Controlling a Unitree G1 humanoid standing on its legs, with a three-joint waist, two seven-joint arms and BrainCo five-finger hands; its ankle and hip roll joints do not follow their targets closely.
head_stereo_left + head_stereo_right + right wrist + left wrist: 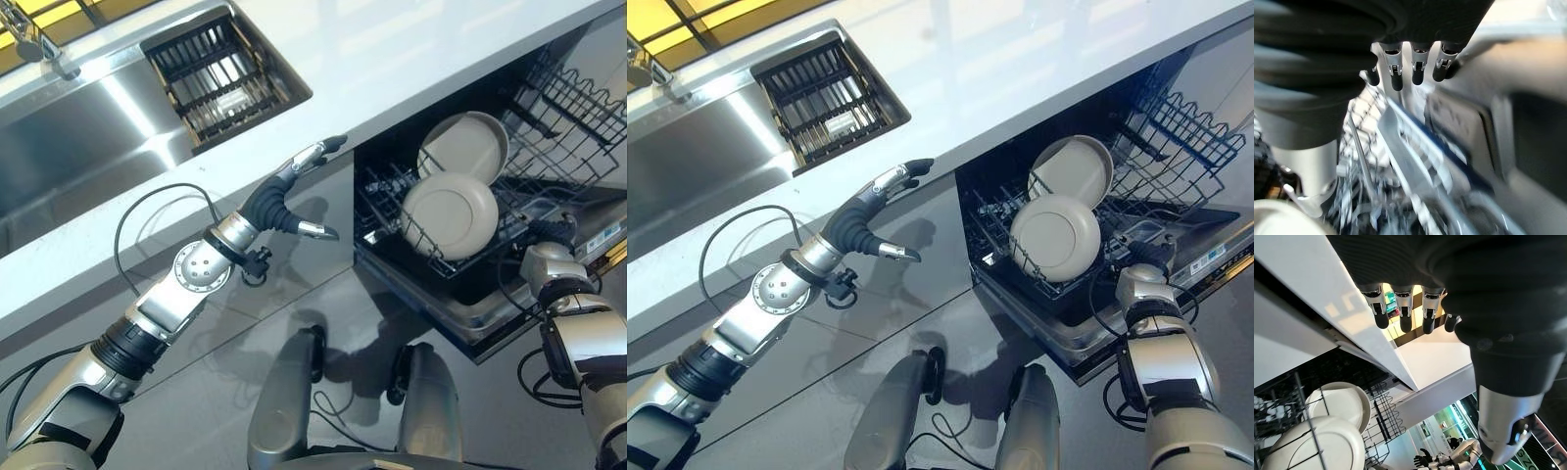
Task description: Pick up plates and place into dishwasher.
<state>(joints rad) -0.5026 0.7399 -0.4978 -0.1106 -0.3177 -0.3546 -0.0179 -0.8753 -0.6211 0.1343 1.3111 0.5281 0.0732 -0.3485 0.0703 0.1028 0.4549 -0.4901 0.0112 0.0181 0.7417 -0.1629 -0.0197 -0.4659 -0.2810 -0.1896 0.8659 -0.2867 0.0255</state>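
Standing upright just beyond the right hand (1154, 257) in the dishwasher rack (1176, 147) are two plates (1055, 238); that hand's fingers look straight and empty; the left hand (284, 191), relaxed, holds nothing; loading appears largely done.

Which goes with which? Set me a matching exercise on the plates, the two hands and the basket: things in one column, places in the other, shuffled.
Things:
1. plates
2. left hand
3. black basket
4. right hand

Places:
A. in the sink
B. standing in the dishwasher rack
C. under the counter edge, fingers straight
D. low at the dishwasher, right of the plates

Pairs: 1-B, 2-C, 3-A, 4-D
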